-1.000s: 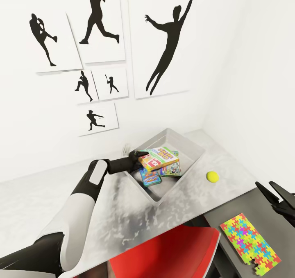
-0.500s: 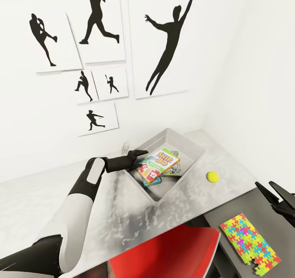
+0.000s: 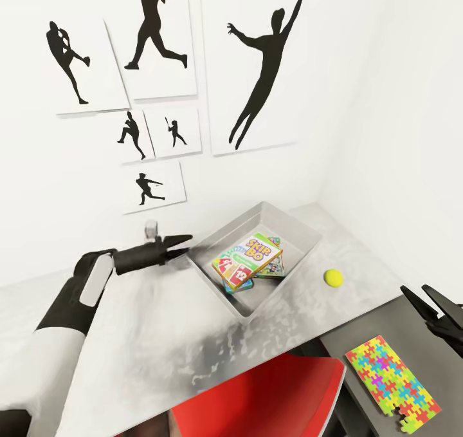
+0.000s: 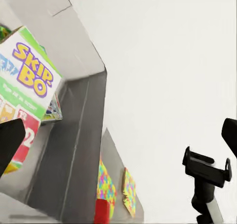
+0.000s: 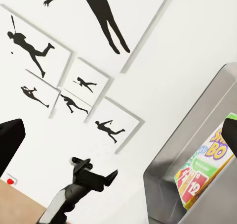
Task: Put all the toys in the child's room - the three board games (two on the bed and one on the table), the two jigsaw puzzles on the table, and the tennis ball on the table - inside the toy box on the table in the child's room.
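Grey toy box (image 3: pixel 297 231) holds three board games (image 3: pixel 247 258); tennis ball (image 3: pixel 333 278) at 3 o'clock, jigsaw puzzle (image 3: pixel 393 381) lower right; left fingers (image 3: pixel 181 241) empty, slightly apart; right fingers (image 3: pixel 429 300) spread.

A red chair (image 3: pixel 257 395) sits below black silhouette pictures (image 3: pixel 260 70) on the white wall

A white-topped table (image 3: pixel 161 334) is seen running across the lower half of the head view, joined at the lower right to a lower dark grey section (image 3: pixel 379 327). A light grey toy box (image 3: pixel 302 231) is set on the white top near the centre of the frame. A small yellow-green ball (image 3: pixel 333 278) is seen on the white top just right of the box, apart from it. A multicoloured jigsaw sheet (image 3: pixel 393 382) is laid flat on the dark section at the lower right.
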{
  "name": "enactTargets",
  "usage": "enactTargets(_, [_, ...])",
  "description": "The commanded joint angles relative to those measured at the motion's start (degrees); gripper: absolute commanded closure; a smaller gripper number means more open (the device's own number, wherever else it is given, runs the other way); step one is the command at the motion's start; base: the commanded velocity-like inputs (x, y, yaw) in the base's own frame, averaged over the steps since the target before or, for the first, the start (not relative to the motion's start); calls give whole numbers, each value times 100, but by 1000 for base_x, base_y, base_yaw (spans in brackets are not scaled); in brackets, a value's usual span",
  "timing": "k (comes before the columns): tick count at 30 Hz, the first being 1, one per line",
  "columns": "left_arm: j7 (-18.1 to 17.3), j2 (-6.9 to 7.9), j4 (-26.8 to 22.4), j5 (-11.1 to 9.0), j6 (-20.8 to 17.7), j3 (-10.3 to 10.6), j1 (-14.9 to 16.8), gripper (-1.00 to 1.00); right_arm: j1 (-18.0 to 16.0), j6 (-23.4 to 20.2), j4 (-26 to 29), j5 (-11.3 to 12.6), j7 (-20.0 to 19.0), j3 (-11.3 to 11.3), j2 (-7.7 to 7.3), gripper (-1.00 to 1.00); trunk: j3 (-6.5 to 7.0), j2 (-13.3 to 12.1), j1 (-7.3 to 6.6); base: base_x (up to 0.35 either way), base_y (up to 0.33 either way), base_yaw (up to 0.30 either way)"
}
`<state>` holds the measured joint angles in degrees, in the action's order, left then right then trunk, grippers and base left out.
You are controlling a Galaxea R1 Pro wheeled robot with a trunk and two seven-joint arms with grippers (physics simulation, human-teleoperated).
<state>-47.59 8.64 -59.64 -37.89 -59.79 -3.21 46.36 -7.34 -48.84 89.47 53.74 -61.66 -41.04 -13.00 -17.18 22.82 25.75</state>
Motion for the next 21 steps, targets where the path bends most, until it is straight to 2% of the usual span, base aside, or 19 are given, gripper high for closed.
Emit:
enactTargets(1, [-298, 280, -131, 22, -21, 44, -105, -100, -4, -29, 0, 14, -4, -2, -1, -100, -10, 10, 3, 0, 0, 0])
enactTargets(6, [-1410, 1543, -338, 39, 34, 103, -627, -100, -4, -25, 0, 14, -4, -1, 12, -100, -10, 10, 3, 0, 0, 0])
enactTargets(8, [-1773, 1933, -302, 34, 171, 105, -888, -100, -4, -22, 2, 14, -4, -1, 19, -100, -10, 10, 3, 0, 0, 0])
enactTargets(10, [-2112, 2189, -253, 25, 434, 89, -1194, -100, -4, -17, 6, 11, -4, 1, 23, -100, -10, 10, 3, 0, 0, 0])
enactTargets(13, [-2632, 2355, -124, 13, 828, -52, -1624, -100, -4, -13, 5, 6, -4, 7, 27, -100, -8, 10, 3, 0, 0, -19])
enactTargets(14, [-2925, 2390, -82, 3, 942, -238, -1761, -100, -4, -12, 3, 3, -4, 7, 28, -100, -3, 10, 3, 0, 0, -118])
enactTargets(15, [-3033, 2399, -73, 0, 965, -318, -1796, -100, -4, -12, 1, 1, -4, 7, 27, -100, 1, 10, 3, 0, 0, -137])
enactTargets(16, [-3402, 2415, -56, 28, 1007, -564, -1876, -100, -4, -12, -4, -21, -4, 9, 31, -100, 7, 10, 3, 0, 0, -175])
enactTargets(17, [-3647, 2421, -50, 53, 1024, -688, -1926, -100, -4, -12, -2, -54, -4, 12, 32, -100, 13, 10, 3, -16, 0, -189])
enactTargets(19, [-4014, 2427, -43, 117, 1049, -834, -1999, -100, -4, -11, -1, -126, -8, 19, 39, -100, 26, 10, 3, -92, 9, -201])
enactTargets(21, [-4194, 2430, -40, 167, 1059, -905, -2030, -100, -4, -17, 0, -163, -8, 23, 88, -100, 39, 10, 3, -188, 69, -209])
